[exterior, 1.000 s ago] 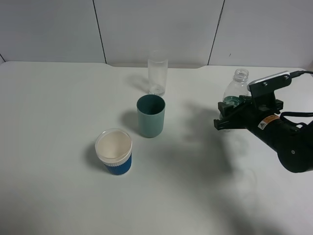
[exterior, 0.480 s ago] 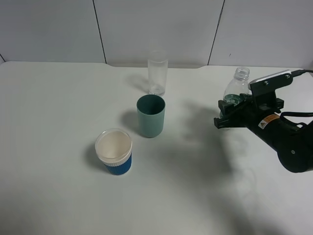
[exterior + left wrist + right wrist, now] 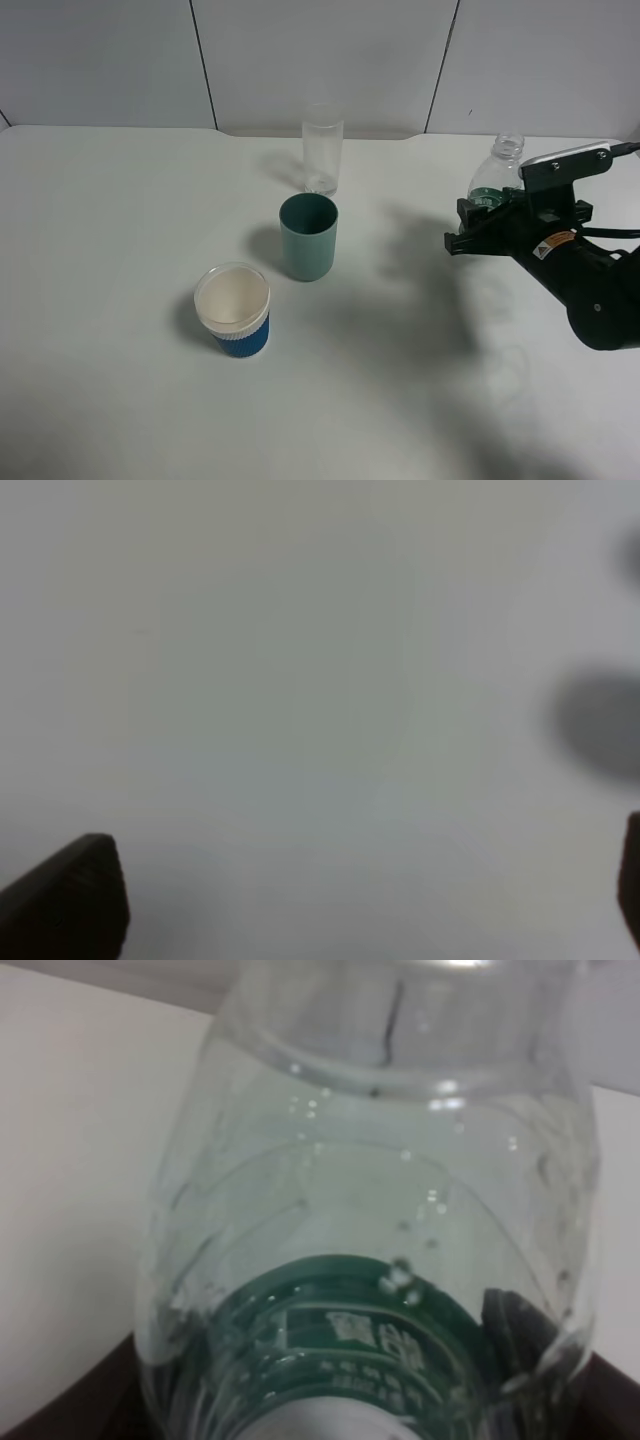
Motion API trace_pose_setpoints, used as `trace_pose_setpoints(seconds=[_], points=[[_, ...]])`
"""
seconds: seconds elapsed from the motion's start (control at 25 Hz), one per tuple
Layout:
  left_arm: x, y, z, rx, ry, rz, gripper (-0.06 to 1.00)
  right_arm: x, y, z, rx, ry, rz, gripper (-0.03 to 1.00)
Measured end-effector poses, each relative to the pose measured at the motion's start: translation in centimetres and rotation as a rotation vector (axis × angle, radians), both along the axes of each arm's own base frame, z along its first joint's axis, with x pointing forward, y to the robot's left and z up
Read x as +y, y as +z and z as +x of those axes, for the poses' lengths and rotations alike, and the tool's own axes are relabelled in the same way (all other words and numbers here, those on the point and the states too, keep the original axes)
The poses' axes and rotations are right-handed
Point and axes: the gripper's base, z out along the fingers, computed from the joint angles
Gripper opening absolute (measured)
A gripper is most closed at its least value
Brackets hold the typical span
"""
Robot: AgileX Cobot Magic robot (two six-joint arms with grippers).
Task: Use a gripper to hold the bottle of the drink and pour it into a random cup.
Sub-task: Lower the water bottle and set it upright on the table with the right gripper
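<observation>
Exterior high shows my right gripper (image 3: 472,225) clamped on the capless drink bottle (image 3: 497,172) at frame right; I'd carry it upright (no spills) to the teal-green cup (image 3: 308,238) mid-frame.

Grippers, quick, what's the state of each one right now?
Left gripper: open, nothing between its fingers.
Right gripper: closed on the drink bottle.

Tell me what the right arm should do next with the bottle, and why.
Probably carry the bottle left, kept upright, toward the green cup. The right gripper is clamped around the bottle, which is upright and capless, well to the right of the cup. Tilting here would likely spill onto the table.
</observation>
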Motion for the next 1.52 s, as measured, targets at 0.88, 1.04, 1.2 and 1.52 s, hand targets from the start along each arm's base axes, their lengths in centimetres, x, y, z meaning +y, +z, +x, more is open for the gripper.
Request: trace_pose_setpoints(seconds=[0.88, 1.04, 1.2, 1.52], points=[[0.0, 0.0, 0.0, 0.0, 0.0, 0.0, 0.99, 0.1, -1.5, 0.6, 0.024, -0.007, 0.004, 0.57], [0.0, 0.0, 0.0, 0.0, 0.0, 0.0, 0.99, 0.1, -1.5, 0.6, 0.024, -0.007, 0.004, 0.57], [0.0, 0.0, 0.0, 0.0, 0.0, 0.0, 0.99, 0.1, -1.5, 0.6, 0.024, -0.007, 0.004, 0.58], [0.0, 0.0, 0.0, 0.0, 0.0, 0.0, 0.99, 0.1, -1.7, 0.5, 0.036, -0.006, 0.002, 0.78]])
